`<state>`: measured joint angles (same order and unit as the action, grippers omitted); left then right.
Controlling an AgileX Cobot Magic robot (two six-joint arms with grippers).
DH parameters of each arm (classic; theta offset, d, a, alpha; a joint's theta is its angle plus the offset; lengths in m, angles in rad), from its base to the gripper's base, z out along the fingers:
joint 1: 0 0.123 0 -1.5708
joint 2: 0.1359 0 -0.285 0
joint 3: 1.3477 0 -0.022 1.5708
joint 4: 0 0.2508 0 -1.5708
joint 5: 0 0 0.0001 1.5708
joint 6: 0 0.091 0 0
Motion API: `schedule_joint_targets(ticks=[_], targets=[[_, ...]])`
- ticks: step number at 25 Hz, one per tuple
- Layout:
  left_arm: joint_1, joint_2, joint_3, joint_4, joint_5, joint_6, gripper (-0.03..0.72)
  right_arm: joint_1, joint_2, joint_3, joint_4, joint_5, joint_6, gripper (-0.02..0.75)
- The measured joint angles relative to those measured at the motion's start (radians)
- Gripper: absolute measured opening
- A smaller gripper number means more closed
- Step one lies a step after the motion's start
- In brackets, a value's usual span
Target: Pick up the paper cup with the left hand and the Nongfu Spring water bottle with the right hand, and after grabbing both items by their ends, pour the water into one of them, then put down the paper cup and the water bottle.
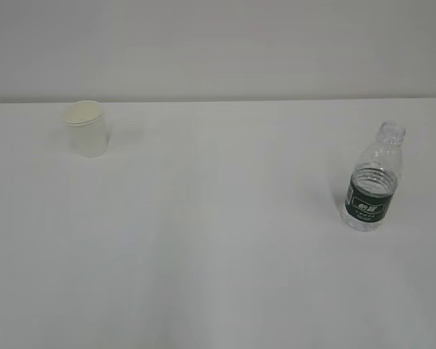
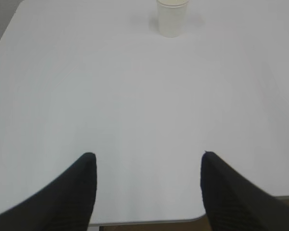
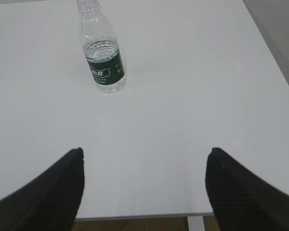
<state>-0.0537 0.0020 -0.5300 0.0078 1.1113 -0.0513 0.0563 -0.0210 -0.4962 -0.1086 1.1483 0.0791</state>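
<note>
From my station I see the small white tapered paper cup point(image 1: 86, 129) standing upright at the far left of the white table point(image 1: 218, 254), and the small clear ribbed plastic water bottle with the dark green label band point(image 1: 372, 180), uncapped, upright well apart on the right. The left gripper point(image 2: 148, 156) has its black fingers point(image 2: 79, 190) spread wide with nothing between them; the cup point(image 2: 172, 18) sits far ahead, slightly right of the gap. The right gripper point(image 3: 144, 151) is likewise spread and empty; the bottle point(image 3: 102, 53) stands well ahead, toward its left finger point(image 3: 62, 187).
</note>
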Motion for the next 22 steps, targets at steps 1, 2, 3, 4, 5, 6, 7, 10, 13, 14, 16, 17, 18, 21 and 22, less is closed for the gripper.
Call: schedule_joint_targets(ticks=[1,2,3,4,5,6,7,10,13,14,16,17,18,21,22], targets=[[0.0,0.0,0.0,0.0,0.0,0.0,0.482,0.0,0.0,0.0,0.0,0.0,0.0,0.587],[0.0,0.0,0.0,0.0,0.0,0.0,0.482,0.0,0.0,0.0,0.0,0.0,0.0,0.587],[0.0,0.0,0.0,0.0,0.0,0.0,0.482,0.0,0.0,0.0,0.0,0.0,0.0,0.587],[0.0,0.0,0.0,0.0,0.0,0.0,0.482,0.0,0.0,0.0,0.0,0.0,0.0,0.587],[0.0,0.0,0.0,0.0,0.0,0.0,0.482,0.0,0.0,0.0,0.0,0.0,0.0,0.587],[0.0,0.0,0.0,0.0,0.0,0.0,0.48,0.0,0.0,0.0,0.0,0.0,0.0,0.587],[0.0,0.0,0.0,0.0,0.0,0.0,0.475,0.0,0.0,0.0,0.0,0.0,0.0,0.587],[0.0,0.0,0.0,0.0,0.0,0.0,0.468,0.0,0.0,0.0,0.0,0.0,0.0,0.587],[0.0,0.0,0.0,0.0,0.0,0.0,0.467,0.0,0.0,0.0,0.0,0.0,0.0,0.587],[0.0,0.0,0.0,0.0,0.0,0.0,0.466,0.0,0.0,0.0,0.0,0.0,0.0,0.587],[0.0,0.0,0.0,0.0,0.0,0.0,0.466,0.0,0.0,0.0,0.0,0.0,0.0,0.587],[0.0,0.0,0.0,0.0,0.0,0.0,0.465,0.0,0.0,0.0,0.0,0.0,0.0,0.587],[0.0,0.0,0.0,0.0,0.0,0.0,0.465,0.0,0.0,0.0,0.0,0.0,0.0,0.587],[0.0,0.0,0.0,0.0,0.0,0.0,0.465,0.0,0.0,0.0,0.0,0.0,0.0,0.587],[0.0,0.0,0.0,0.0,0.0,0.0,0.465,0.0,0.0,0.0,0.0,0.0,0.0,0.587]])
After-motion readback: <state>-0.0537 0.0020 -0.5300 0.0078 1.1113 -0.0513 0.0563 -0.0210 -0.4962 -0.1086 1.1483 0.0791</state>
